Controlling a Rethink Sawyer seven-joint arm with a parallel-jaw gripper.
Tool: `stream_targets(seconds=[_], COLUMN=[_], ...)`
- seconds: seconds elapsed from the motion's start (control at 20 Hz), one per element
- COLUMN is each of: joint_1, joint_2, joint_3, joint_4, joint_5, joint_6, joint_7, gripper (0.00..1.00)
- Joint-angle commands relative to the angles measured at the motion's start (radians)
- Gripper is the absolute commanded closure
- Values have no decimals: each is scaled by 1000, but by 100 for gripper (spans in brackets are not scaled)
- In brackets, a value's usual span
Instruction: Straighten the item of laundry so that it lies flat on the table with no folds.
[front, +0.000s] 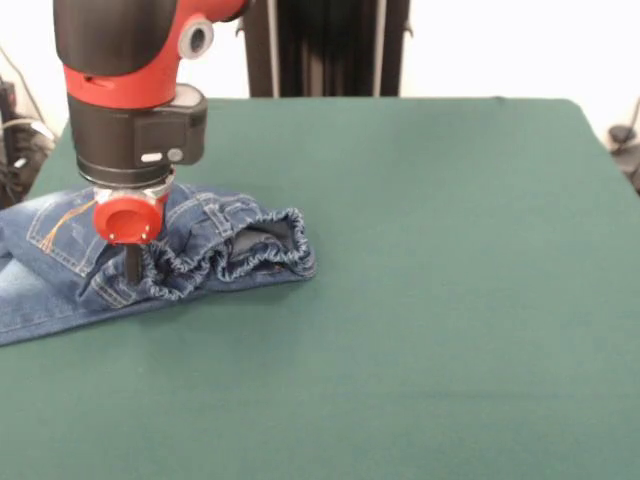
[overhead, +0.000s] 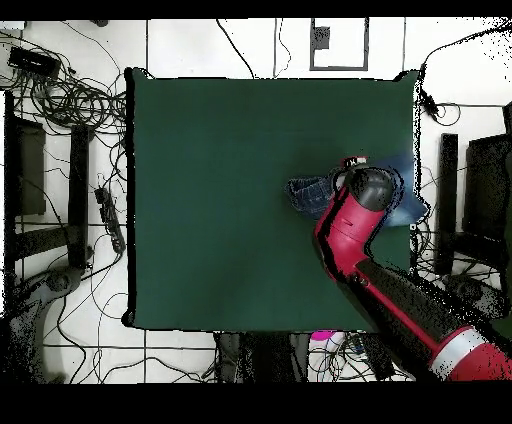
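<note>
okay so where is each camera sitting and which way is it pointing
Front view: across the dark green felt table, facing the robot; the red and black arm comes down from above, claw on the crumpled blue denim jeans.
Overhead view: above the table, looking straight down; the arm reaches in from the bottom right.
Shared: table, arm, and jeans at one table edge.

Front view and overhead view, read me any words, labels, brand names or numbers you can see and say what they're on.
None can be read: the jeans, the table, the arm and the gripper show no legible text in either view.
</note>
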Motion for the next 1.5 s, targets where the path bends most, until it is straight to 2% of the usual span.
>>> stream_targets(seconds=[0.05, 0.6, 0.75, 1.05, 1.2, 1.35, 1.5], joint_1=[-74, -90, -80, -7, 26, 52, 68], joint_2=[-39, -36, -6, 132, 163, 174, 147], joint_3=[164, 194, 166, 31, 2, -19, -31], joint_4=[65, 78, 62, -41, -41, -21, 29], joint_5=[286, 272, 221, -19, -84, -117, -86], joint_6=[49, 39, 60, 143, 172, 184, 169], joint_7=[-376, -358, -337, -164, 4, 134, 171], gripper=[100, 100, 100, 100, 100, 100, 100])
